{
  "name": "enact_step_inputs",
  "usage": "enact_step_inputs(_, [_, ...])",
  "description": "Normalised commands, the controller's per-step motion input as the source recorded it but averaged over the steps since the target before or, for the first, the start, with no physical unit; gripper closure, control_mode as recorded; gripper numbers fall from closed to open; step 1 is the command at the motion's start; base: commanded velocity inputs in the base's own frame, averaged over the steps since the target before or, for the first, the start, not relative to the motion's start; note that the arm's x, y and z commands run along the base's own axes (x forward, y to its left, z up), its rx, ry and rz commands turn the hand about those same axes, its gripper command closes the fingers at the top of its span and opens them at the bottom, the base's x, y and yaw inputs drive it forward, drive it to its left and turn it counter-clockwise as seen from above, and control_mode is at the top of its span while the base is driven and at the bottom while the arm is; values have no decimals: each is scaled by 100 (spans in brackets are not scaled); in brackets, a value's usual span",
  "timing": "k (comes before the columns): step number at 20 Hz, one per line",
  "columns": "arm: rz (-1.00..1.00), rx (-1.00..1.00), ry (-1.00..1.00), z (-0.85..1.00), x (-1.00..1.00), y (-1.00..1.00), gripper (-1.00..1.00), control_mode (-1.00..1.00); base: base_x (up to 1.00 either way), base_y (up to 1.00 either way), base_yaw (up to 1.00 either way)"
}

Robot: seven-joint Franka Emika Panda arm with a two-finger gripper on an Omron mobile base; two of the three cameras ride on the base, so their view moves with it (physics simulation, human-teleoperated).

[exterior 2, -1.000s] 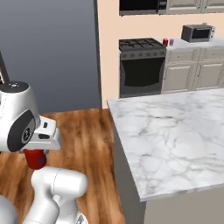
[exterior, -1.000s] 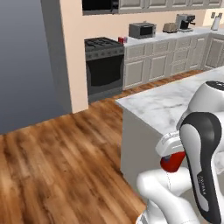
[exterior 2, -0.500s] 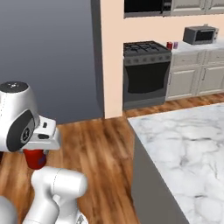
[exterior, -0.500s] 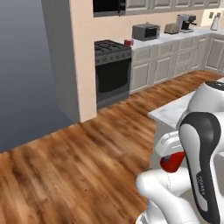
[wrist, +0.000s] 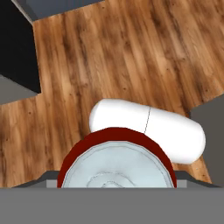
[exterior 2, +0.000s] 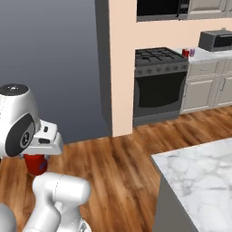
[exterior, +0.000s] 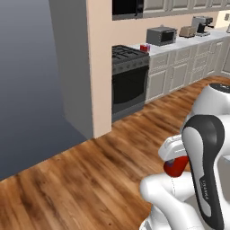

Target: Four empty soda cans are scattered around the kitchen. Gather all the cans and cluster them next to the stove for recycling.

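Red soda can [wrist: 117, 165] sits gripped in the claw [exterior: 176, 158].

Red can [wrist: 117, 165] in gripper; stove [exterior: 130, 81] beyond.

Open wood floor [exterior: 90, 179] lies between the robot and the stove [exterior: 129, 81], with nothing standing on it. A peach wall column [exterior 2: 121, 68] projects just left of the stove. On the counter [exterior 2: 204, 54] right of the stove, a red can [exterior 2: 185, 53] and a purple can [exterior 2: 192, 52] stand close together; the toaster oven [exterior 2: 216, 40] sits further right. The marble island [exterior 2: 199, 176] blocks the right side.
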Motion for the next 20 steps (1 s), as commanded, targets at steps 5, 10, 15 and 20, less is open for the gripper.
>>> enact_step_inputs(5, [0,0,0,0,0,0,100,100,82,7,-16])
enact_step_inputs(10, [0,0,0,0,0,0,100,100,66,5,-24])
enact_step_inputs(15, [0,0,0,0,0,0,100,100,53,11,-31])
enact_step_inputs(20, [0,0,0,0,0,0,100,100,80,73,-40])
